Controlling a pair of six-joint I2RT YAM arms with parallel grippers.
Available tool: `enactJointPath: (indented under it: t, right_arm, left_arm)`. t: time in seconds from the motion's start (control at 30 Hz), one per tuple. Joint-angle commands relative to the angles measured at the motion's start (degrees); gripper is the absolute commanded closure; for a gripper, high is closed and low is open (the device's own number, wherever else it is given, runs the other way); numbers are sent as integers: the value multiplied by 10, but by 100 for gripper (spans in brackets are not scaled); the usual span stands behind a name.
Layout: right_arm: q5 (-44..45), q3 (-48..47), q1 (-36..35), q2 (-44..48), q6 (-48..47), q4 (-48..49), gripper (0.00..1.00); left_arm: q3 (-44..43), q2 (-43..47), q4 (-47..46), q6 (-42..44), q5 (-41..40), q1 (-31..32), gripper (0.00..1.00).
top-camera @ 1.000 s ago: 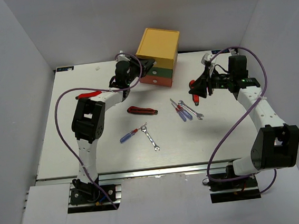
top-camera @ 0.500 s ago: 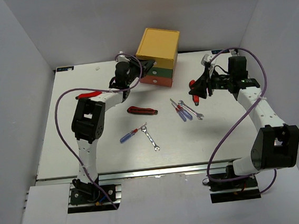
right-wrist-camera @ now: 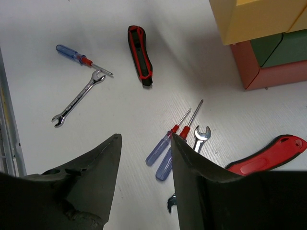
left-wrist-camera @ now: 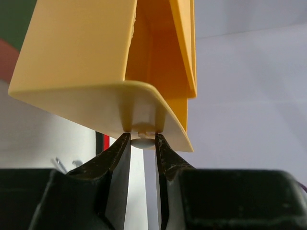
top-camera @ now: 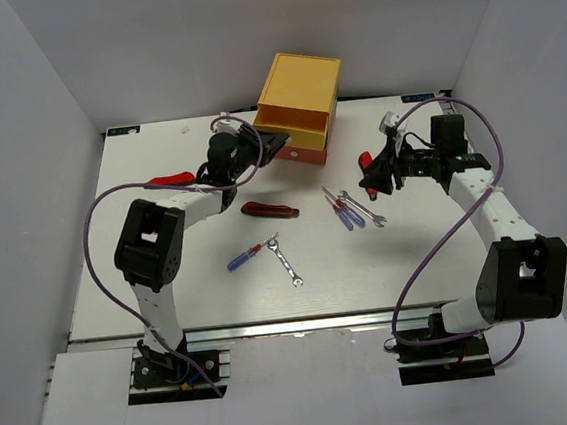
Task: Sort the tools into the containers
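Observation:
The yellow top drawer [top-camera: 297,91] stands pulled out from the stack, over the green drawer [right-wrist-camera: 283,48] and the orange-red drawer [right-wrist-camera: 261,72]. My left gripper [top-camera: 277,144] is shut on the yellow drawer's white knob [left-wrist-camera: 142,142]. My right gripper [top-camera: 373,177] is open and empty, hovering over the table beside a red-and-black knife tool [top-camera: 366,157]. Two blue screwdrivers [right-wrist-camera: 165,148] and a silver wrench [right-wrist-camera: 200,134] lie under it. Another knife tool [top-camera: 268,211], a blue screwdriver [top-camera: 246,256] and a second wrench [top-camera: 285,260] lie mid-table.
A red-handled object [top-camera: 170,180] lies by my left arm's forearm. White walls close in the table at the back and both sides. Purple cables loop off both arms.
My left gripper has drawn to the front and slightly to the left with the knob, sliding the yellow drawer out of the stack. The right gripper has barely moved.

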State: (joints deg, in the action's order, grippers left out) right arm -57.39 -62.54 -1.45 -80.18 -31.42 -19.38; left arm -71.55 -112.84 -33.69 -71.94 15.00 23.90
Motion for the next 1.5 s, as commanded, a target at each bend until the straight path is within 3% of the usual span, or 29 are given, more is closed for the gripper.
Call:
enactJointPath:
  t: [0.0,0.17,0.3,0.33,0.43,0.53,0.67,0.8,0.93,0.97,1.07,1.13,1.2,1.47]
  right_arm:
    - [-3,10,2,19,-19,-9,48]
    - [3,16,3,15,-26,-12,48]
    - [7,18,2,6,-27,-15,45]
    - [9,16,2,2,-29,-18,44]
    - [38,14,0,-8,-34,-29,41]
    - [101,12,-6,-27,-43,-51,39]
    - [163,15,-17,-49,-52,-69,36]
    - [216,40,-62,-49,-59,-60,34]
    - [376,58,-132,-81,3,-8,36]
    - [383,55,-139,-93,12,-7,39]
    - [445,38,-161,-143,61,21,48]
    - [470,24,-161,-162,76,21,50]
    - [480,13,-161,-182,79,21,51]
    - [483,-8,-162,-214,79,28,50]
  left_arm:
    - [33,63,23,23,20,4,74]
    - [66,88,29,33,20,4,73]
    - [55,89,36,36,19,4,53]
    - [52,88,37,37,20,4,44]
    - [41,91,38,39,19,4,33]
    - [42,110,64,56,12,4,30]
    - [52,154,107,101,-17,4,29]
    - [58,210,216,180,-73,4,29]
    - [82,277,317,243,-180,3,33]
    - [84,291,385,255,-212,2,35]
    - [114,354,470,272,-341,-9,55]
    - [157,381,485,273,-356,-19,56]
    - [182,404,500,282,-363,-24,57]
    - [233,463,560,336,-373,-28,40]
